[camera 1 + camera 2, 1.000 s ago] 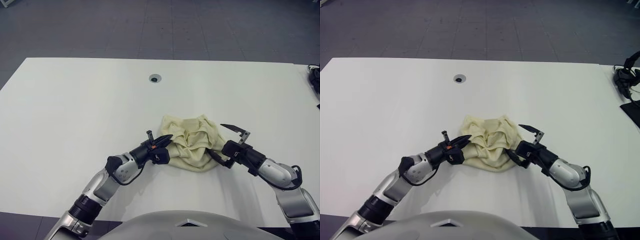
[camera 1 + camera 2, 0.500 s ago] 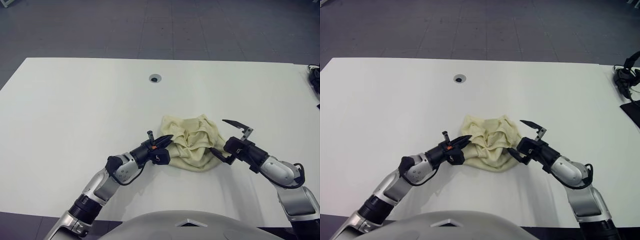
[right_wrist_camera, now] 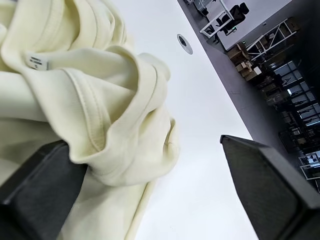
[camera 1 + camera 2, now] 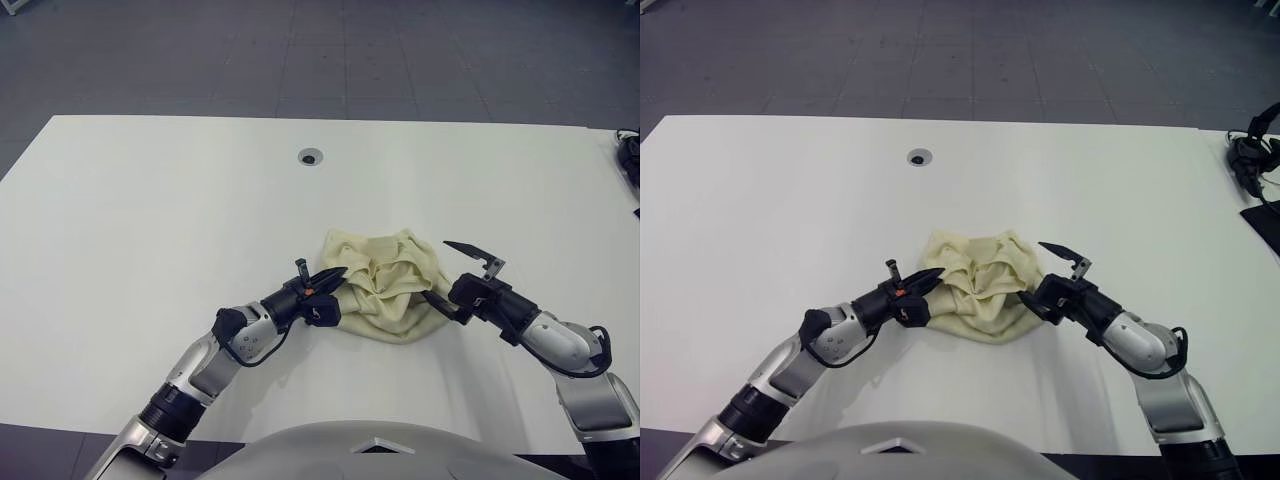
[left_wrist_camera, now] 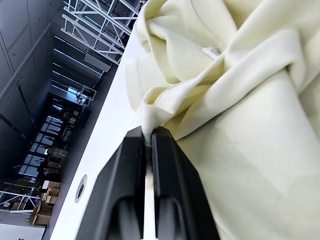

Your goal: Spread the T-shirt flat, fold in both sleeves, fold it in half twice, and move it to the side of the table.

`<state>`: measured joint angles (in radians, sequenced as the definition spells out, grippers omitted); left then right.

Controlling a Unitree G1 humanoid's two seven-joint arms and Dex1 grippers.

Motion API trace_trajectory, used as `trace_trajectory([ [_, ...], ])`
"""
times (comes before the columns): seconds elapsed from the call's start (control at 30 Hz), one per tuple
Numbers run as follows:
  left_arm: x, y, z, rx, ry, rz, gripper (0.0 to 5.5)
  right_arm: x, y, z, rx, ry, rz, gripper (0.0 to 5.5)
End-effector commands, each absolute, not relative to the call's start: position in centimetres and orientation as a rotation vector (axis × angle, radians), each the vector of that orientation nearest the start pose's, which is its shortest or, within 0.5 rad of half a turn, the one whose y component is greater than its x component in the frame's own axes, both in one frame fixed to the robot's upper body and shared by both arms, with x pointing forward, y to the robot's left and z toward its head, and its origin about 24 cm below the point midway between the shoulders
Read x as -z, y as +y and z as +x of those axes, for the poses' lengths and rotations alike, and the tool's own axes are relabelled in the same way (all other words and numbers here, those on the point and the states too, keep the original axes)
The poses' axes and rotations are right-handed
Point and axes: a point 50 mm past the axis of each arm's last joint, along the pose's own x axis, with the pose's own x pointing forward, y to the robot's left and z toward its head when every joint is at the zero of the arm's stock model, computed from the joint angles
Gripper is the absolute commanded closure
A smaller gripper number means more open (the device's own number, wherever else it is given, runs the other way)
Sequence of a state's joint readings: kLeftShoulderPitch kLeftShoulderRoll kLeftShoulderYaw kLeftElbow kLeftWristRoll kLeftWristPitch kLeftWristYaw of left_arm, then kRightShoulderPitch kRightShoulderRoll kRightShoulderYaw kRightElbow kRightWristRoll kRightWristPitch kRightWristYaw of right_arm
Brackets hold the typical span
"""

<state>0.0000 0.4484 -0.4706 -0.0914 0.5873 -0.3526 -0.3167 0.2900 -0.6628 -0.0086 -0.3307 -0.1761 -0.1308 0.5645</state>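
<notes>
A pale yellow T-shirt (image 4: 385,283) lies crumpled in a heap near the front middle of the white table (image 4: 150,230). My left gripper (image 4: 336,276) is at the heap's left edge, shut on a fold of the T-shirt (image 5: 225,100); the left wrist view has the cloth pinched between the two black fingers (image 5: 167,150). My right gripper (image 4: 452,274) is at the heap's right edge and open. One finger lies low against the cloth, the other is raised above the table. A rolled fold of the T-shirt (image 3: 120,100) sits between those fingers (image 3: 45,190).
A round cable hole (image 4: 311,157) sits in the table behind the heap. Black gear with cables (image 4: 1252,150) lies at the table's far right edge. Bare tabletop surrounds the heap on the left, behind it and on the right.
My right gripper has shifted slightly away from me along the heap's right edge, still open. The left gripper has kept its hold in the same spot.
</notes>
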Motion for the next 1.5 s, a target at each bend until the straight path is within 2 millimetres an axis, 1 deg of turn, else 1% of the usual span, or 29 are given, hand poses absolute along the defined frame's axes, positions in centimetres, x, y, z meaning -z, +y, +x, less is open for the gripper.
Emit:
trace_trajectory([
  [0.03,-2.3,9.8,20.0,0.983,-0.212,1.026,5.50,-7.4,-21.3,18.9,-0.711,0.079,-0.864,1.70],
  [0.27,-2.4,9.8,19.9,0.983,-0.214,1.027,5.50,-7.3,-21.2,18.7,-0.727,0.079,-0.866,2.82],
  [0.4,-2.4,9.8,19.8,0.982,-0.214,1.028,5.50,-7.3,-21.0,18.5,-0.742,0.078,-0.847,3.37],
  [0.83,-2.4,9.8,19.8,0.980,-0.213,1.025,5.50,-7.2,-20.8,18.0,-0.778,0.084,-0.849,5.49],
  [1.07,-2.4,9.8,19.9,0.981,-0.218,1.027,5.50,-7.3,-20.8,18.0,-0.773,0.078,-0.853,5.50],
  [1.17,-3.0,9.9,20.0,0.973,-0.234,1.007,5.50,-7.6,-21.0,18.1,-0.772,0.073,-0.859,5.50],
  [1.23,-4.0,10.1,20.2,0.968,-0.256,0.967,5.50,-8.3,-21.1,18.2,-0.780,0.057,-0.862,5.50],
  [1.3,-5.5,10.5,20.4,0.959,-0.272,0.873,5.50,-9.1,-21.3,18.5,-0.796,0.034,-0.865,5.50],
  [1.37,-7.5,11.3,20.9,0.942,-0.297,0.789,5.50,-10.6,-21.6,19.1,-0.808,0.005,-0.869,5.50],
  [1.5,-10.9,12.8,22.1,0.929,-0.336,0.728,5.50,-13.4,-22.4,20.0,-0.800,-0.052,-0.879,5.50],
])
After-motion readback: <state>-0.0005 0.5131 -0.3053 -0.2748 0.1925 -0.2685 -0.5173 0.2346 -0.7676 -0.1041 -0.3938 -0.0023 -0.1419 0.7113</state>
